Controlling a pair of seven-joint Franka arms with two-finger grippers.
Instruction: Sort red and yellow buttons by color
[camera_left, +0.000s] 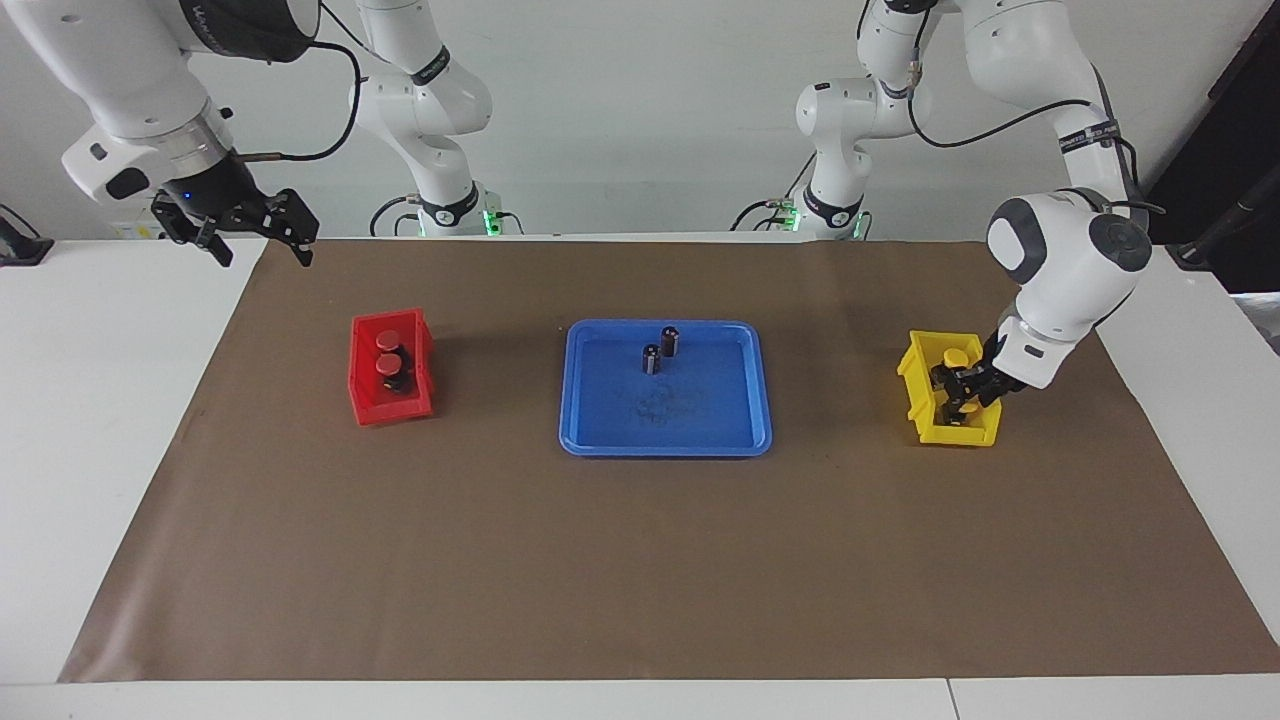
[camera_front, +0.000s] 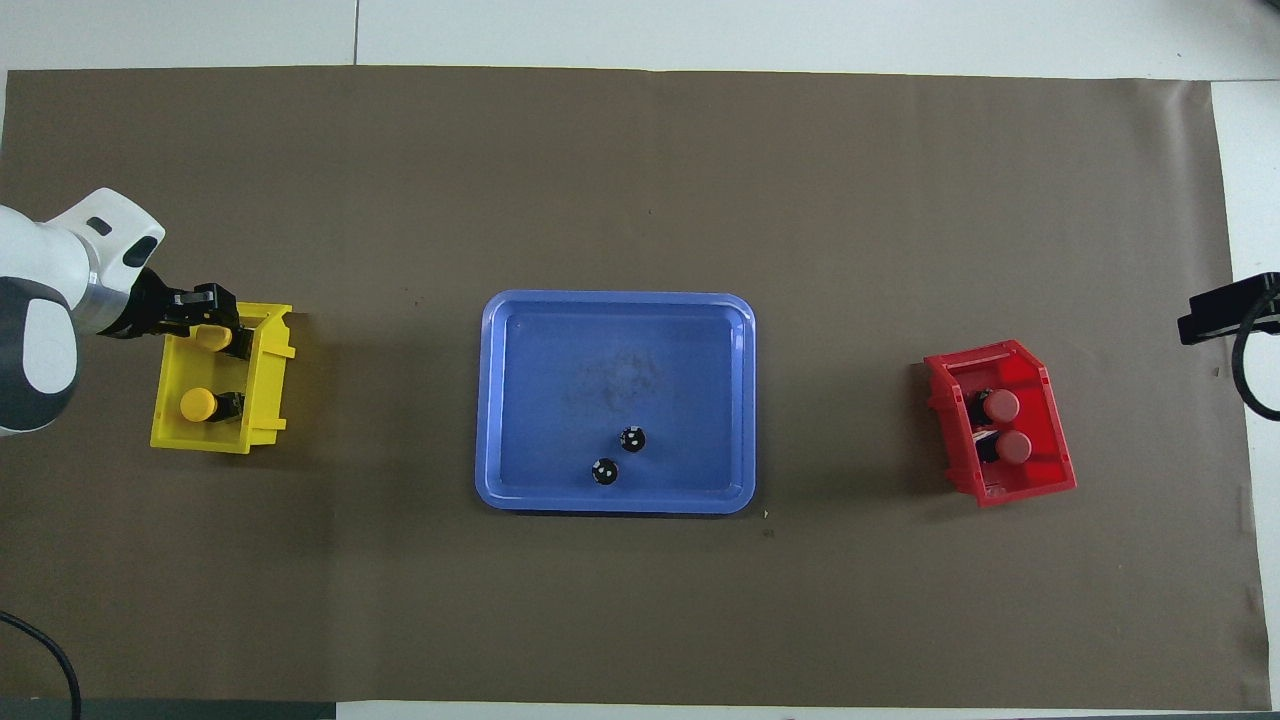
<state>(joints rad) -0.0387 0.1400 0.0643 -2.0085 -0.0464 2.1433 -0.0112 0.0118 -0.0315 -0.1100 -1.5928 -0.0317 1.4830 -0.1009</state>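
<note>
Paper (camera_left: 640, 560): brown sheet covering the table; its bare stretch farthest from the robots lies closest to the facing camera.
Yellow buttons: both in the yellow bin (camera_front: 268, 400). One (camera_front: 198, 404) lies on the bin floor at the end nearer the robots. The other (camera_front: 212, 336) sits at the farther end, between the left gripper's fingers.
Left gripper (camera_front: 213, 336): reaches down into the yellow bin, at the left arm's end of the table. Fingers are around the farther yellow button; whether they have begun to let go I cannot tell.
Red buttons (camera_front: 1000, 405) (camera_front: 1014, 447): both in the red bin (camera_front: 1040, 480), touching, at the right arm's end of the table.
Right gripper (camera_left: 262, 225): raised over the middle of the table's edge at the right arm's end, fingers spread and holding nothing; this arm waits.
Tray (camera_front: 495, 400): blue, mid-table between the bins. Only two dark cylinders (camera_front: 632, 438) (camera_front: 604, 471) stand on it, in the part nearer the robots; they have no coloured caps, so they are not for sorting.
Step in hand: by my reading, setting the last yellow button down.
Doing it well: bring the button low before release so it cannot bounce out, open the fingers fully, lift straight up clear of the bin wall, and avoid nudging the first button.
</note>
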